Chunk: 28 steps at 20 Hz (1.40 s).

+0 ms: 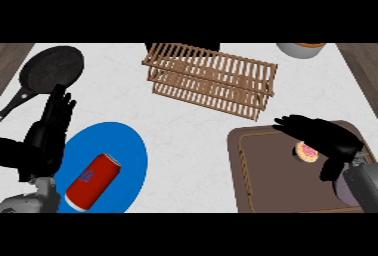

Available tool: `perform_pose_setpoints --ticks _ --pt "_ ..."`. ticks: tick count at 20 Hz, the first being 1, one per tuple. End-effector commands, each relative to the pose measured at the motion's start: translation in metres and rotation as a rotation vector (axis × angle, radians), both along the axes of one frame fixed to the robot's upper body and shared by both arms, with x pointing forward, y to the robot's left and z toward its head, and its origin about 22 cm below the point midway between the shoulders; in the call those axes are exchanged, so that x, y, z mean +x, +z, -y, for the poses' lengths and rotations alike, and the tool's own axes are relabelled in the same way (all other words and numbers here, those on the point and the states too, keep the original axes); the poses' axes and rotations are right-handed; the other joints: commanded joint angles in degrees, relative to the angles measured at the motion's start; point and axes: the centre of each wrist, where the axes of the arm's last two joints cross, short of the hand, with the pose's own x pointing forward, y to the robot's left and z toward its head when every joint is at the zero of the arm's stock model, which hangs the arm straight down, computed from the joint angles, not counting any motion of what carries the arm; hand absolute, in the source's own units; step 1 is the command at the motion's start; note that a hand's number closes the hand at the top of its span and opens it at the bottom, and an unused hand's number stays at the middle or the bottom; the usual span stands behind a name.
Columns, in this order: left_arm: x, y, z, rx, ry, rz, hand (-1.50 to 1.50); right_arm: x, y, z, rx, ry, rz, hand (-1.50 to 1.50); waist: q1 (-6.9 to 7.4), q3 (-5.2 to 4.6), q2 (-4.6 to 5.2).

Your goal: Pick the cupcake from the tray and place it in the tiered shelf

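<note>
Head view: right robot hand (325, 137) open over cupcake (308, 151); frosting faces up

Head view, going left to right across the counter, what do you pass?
Frying pan → left hand → blue plate carrying the red can → wooden tiered shelf → brown tray → cupcake under the right hand.

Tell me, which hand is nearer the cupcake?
The right hand: it hovers right over the cupcake on the tray. The left hand rests far across the counter, beside the plate.
</note>
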Motion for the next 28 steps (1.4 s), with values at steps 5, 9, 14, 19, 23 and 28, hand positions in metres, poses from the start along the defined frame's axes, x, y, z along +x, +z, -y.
perform_pose_setpoints --ticks 5,9,14,19,23,28 --pt "0.003 0.014 0.012 -0.003 -0.008 0.004 0.0 0.005 -0.025 -0.011 -0.061 0.075 0.0 1.5 0.05 0.01 0.0" --pt "-0.008 -0.003 0.007 -0.006 0.006 0.023 0.0 0.007 -0.028 -0.015 -0.041 0.123 0.112 1.5 0.12 0.01 0.0" --pt "-0.008 -0.004 0.003 0.003 0.021 -0.012 0.0 -0.003 -0.061 -0.104 0.004 -0.462 -0.015 1.5 -1.18 -0.24 -0.63" --pt "-0.003 -0.001 0.002 -0.004 0.015 -0.015 0.0 -0.003 -0.05 -0.14 -0.01 -0.685 0.044 1.5 -0.35 -0.02 -0.44" --pt "-0.001 0.003 0.012 -0.013 -0.01 0.0 0.0 -0.006 -0.036 -0.15 0.051 -0.799 0.066 1.5 0.57 0.31 -0.74" --pt "0.002 -0.002 0.022 -0.022 -0.052 -0.006 0.0 0.0 0.015 -0.19 0.208 -0.878 0.203 1.5 3.23 0.17 -0.57"
